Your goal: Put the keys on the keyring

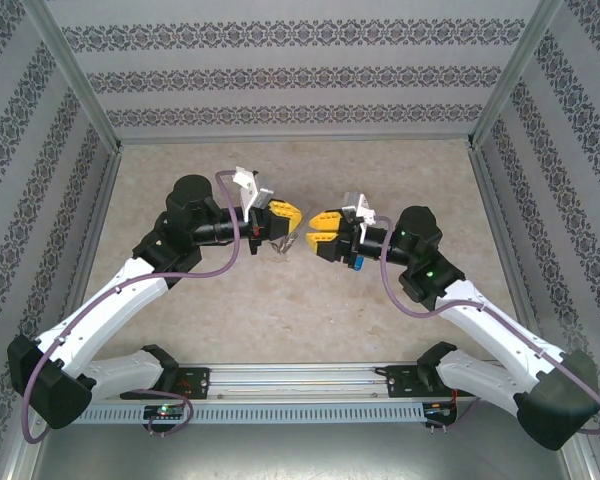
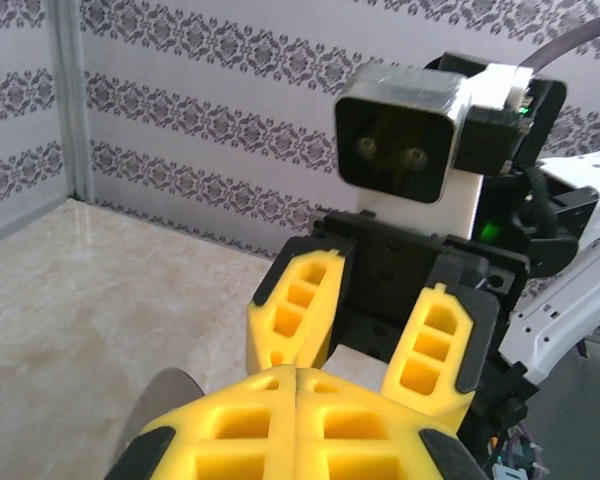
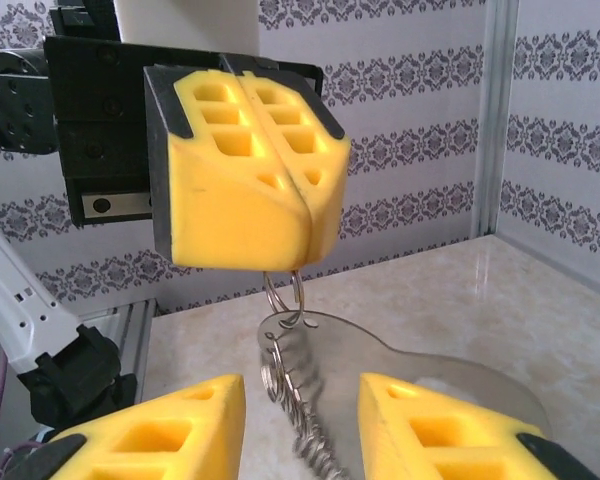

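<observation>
Left tool [image 1: 286, 213] and right tool [image 1: 320, 228] face each other tip to tip, near but apart, above the middle of the beige tabletop [image 1: 280, 320]. The left tool's yellow fingers [image 3: 240, 170] are pressed together. They pinch the keyring [image 3: 400, 365] by a small wire ring [image 3: 286, 292] at its top, so the flat grey metal hangs below them. The right tool's fingers [image 3: 150, 435] stand spread, still short of the hanging keyring. A coiled chain [image 3: 315, 450] dangles beside it. A tiny blue thing [image 1: 357, 263] shows just under the right tool's body, too small to identify.
</observation>
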Controlling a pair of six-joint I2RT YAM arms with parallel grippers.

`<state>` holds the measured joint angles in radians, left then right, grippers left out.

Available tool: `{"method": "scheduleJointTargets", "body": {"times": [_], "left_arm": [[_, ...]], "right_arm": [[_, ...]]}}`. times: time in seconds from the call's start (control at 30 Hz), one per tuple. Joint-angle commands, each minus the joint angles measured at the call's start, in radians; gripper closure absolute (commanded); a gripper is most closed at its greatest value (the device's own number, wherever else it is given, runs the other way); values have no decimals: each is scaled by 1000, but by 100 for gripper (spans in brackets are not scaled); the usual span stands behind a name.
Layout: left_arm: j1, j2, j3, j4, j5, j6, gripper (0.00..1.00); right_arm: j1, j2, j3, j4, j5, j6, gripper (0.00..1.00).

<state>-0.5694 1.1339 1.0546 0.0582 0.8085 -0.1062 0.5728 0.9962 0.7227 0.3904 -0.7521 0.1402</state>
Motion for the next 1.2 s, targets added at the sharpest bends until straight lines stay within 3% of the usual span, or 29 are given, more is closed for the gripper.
{"method": "scheduleJointTargets", "body": {"times": [0.0, 0.73, 0.97, 1.17], "left_arm": [[3, -25, -9, 106, 61, -36, 100], [2, -22, -1, 96, 101, -35, 100], [0, -18, 4, 91, 113, -35, 100], [0, -16, 4, 85, 120, -33, 100]], "right_arm": [[14, 6, 26, 82, -46, 27, 65], [68, 44, 57, 117, -15, 19, 67], [68, 49, 63, 121, -15, 16, 74], [71, 52, 69, 119, -17, 12, 86]]}}
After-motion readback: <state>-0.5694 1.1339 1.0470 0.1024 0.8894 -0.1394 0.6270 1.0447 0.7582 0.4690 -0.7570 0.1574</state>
